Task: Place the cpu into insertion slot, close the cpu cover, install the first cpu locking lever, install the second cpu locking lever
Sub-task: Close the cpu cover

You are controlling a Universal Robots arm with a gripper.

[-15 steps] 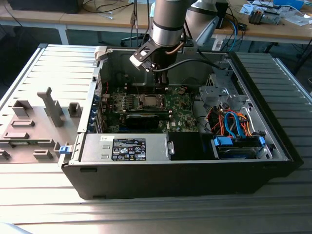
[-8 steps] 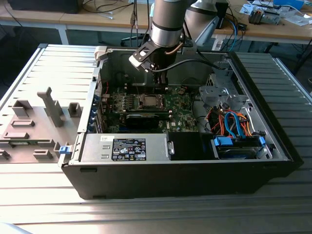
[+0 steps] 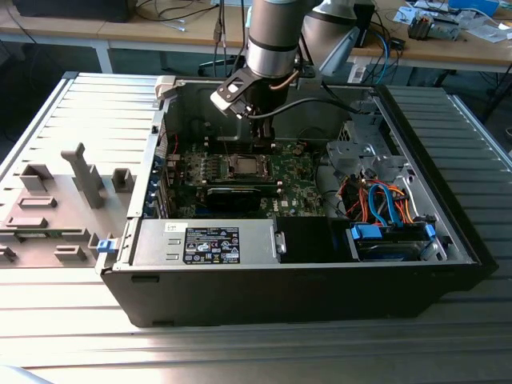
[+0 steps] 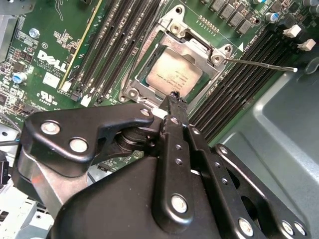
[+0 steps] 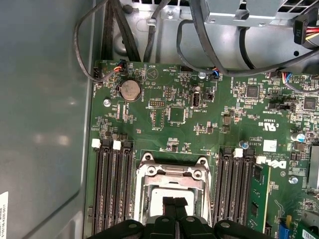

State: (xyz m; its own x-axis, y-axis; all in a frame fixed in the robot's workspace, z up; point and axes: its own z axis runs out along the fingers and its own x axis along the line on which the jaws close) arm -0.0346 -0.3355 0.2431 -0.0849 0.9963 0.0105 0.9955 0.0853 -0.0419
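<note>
Your gripper (image 4: 174, 99): fingers pinched together, empty | tips just over cover (image 4: 197, 49) edge | cover down around cpu (image 4: 174, 74) | one lever (image 4: 259, 63) juts free | board (image 4: 50, 30) bears white lettering

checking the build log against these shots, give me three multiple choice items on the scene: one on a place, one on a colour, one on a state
1. Where does the small silver-grey square cpu lie?
A. on the grey slatted table outside the case
B. in the silver-rimmed square insertion slot
C. on top of the long black card

2. What colour is the circuit board around that slot?
A. red
B. blue
C. green

3. How does the thin silver metal cpu cover stand?
A. lowered over the cpu
B. swung fully upright
C. taken off and laid on the case floor

Answers:
1 B, the chip's face sits inside the socket in the second wrist view.
2 C, the board is green in both wrist views.
3 A, the frame plate lies around the chip's face, which shows through its cut-out middle.
</note>
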